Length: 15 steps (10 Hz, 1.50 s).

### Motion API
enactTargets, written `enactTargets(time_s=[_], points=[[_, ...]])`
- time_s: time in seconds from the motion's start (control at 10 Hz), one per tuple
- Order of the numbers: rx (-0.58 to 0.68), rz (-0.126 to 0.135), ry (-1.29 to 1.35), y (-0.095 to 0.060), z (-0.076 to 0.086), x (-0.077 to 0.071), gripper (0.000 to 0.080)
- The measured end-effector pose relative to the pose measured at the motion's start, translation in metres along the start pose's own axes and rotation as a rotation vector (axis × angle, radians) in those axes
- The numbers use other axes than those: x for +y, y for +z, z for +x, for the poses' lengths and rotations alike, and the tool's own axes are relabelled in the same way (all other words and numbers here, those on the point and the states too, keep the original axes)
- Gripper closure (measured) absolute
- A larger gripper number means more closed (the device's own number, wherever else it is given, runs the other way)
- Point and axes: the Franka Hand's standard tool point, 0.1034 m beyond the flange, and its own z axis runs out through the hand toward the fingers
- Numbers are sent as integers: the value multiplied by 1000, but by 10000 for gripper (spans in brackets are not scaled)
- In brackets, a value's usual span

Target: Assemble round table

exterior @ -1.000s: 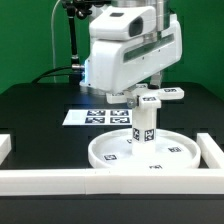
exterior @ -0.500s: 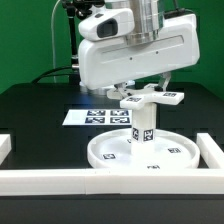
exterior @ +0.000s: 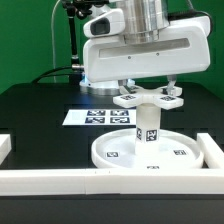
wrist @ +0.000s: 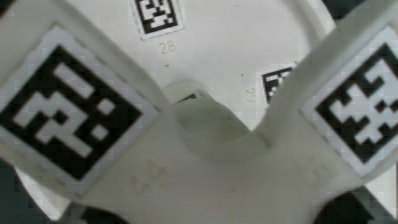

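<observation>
The large rimmed disc (exterior: 112,153) lies flat on the black table. The short post (exterior: 147,126) stands upright in its hub. The flat cross-shaped piece (exterior: 150,99) sits level on top of the post. My gripper (exterior: 148,91) comes straight down from above and is shut on the middle of the cross-shaped piece. In the wrist view the cross-shaped piece (wrist: 196,130) fills the picture with two tagged arms, and the disc (wrist: 222,35) shows beneath it. My fingertips show at the bottom edge there.
The marker board (exterior: 95,117) lies behind the disc toward the exterior view's left. A white border rail (exterior: 60,181) runs along the front, with side pieces at the exterior view's right (exterior: 213,150) and left (exterior: 4,146).
My wrist has turned about its vertical axis, and the cross-shaped piece has turned with it on top of the post. The post and the disc have shifted slightly to the exterior view's right.
</observation>
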Motion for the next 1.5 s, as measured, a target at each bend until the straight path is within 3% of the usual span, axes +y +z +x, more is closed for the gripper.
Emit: enactTargets(time_s=[0.1,0.5,0.7,0.9,1.3,1.5], points=[[0,1,66,0,0,0,341],[61,55,530,0,-1,1,341],[81,115,793,0,1,2,341],[78,130,903,0,2,2,341],[67,192,1289,0,5,2,341],[52,199,1416,0,5,3,341]])
